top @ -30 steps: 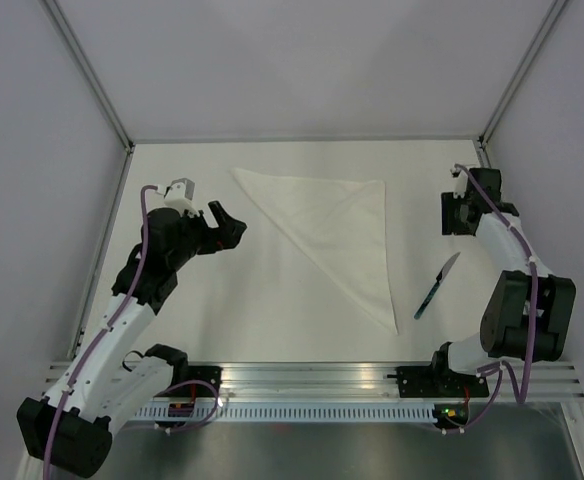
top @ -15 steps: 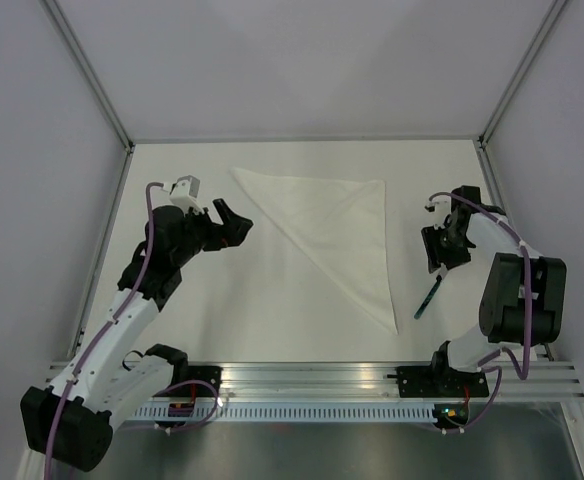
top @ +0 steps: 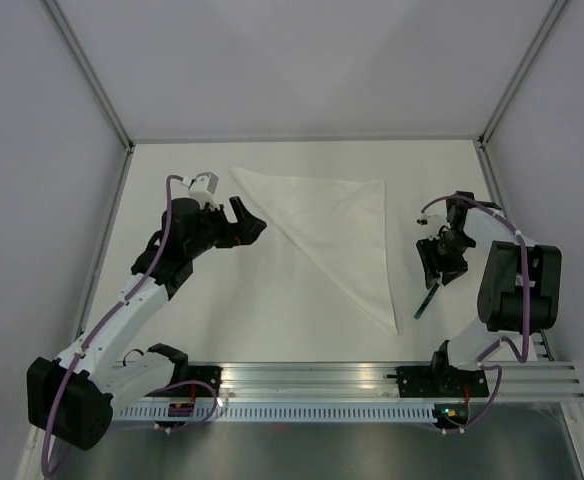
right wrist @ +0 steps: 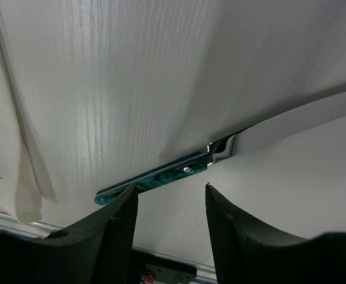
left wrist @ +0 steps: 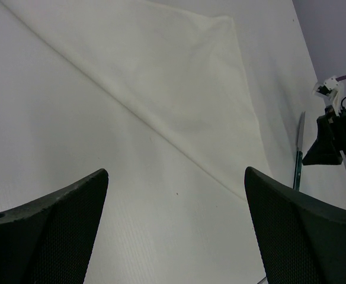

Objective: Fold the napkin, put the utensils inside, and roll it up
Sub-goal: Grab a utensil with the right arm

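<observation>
Utensil: knife, teal-green handle w/ small rivet, flat silver blade. Lies flat on table, just right of napkin, not touching it. Judged rigid, light, thin. Blade smooth, prob. slippery, so grasp across the handle's narrow width, approx. mid-handle. Low profile, so fingertips must get right down to table surface. Right end effector hovers over handle end, fingers partly spread, pinching nothing. Napkin: white, plain, folded to triangle, mid-table, long fold running diagonally. Judged soft, limp; take by corner or edge, expect it to drape. Left end effector fully spread, empty, just left of napkin's long fold.
</observation>
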Tool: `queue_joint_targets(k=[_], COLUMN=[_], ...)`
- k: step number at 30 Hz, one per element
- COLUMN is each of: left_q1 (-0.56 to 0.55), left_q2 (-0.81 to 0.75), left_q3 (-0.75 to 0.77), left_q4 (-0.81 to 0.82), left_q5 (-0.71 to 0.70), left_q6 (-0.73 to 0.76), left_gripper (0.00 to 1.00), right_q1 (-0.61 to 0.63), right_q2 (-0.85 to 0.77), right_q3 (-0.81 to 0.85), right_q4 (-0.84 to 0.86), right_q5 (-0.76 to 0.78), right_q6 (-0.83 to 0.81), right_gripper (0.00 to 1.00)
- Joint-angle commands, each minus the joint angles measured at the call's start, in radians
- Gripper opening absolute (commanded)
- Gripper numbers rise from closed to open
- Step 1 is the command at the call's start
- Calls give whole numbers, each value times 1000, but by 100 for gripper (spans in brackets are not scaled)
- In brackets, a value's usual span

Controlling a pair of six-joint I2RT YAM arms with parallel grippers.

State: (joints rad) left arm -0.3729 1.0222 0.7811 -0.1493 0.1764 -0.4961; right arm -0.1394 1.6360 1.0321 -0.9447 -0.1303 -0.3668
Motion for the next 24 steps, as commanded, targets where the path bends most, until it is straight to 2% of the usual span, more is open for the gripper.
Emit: queue_joint_targets(k=[1,5,14,17,19,24], left_q1=[-6,-6,-6,-6,-6,-6], left_q2=[1,9,24,27,27,22], left_q3=[49,52,56,58,58,56], left_q4=[48,47,51,51,51,48], left_q5=[9,2,-6,-6,-6,-6], left_q6=[13,19,30,30,28,31], left_gripper=[100,100,100,100,100,100], right_q1=[3,3,3,3,4,29], right_q2=[50,107,174,189,212,252], right_q3=[14,25,20,37,57,89], right_q4=[-111,-112,-48,-26,-11,36], right_q5=[55,37,118,124,118,124], right_q6=[9,43,88,104,117,152], right_gripper=[55,55,54,49,43,37])
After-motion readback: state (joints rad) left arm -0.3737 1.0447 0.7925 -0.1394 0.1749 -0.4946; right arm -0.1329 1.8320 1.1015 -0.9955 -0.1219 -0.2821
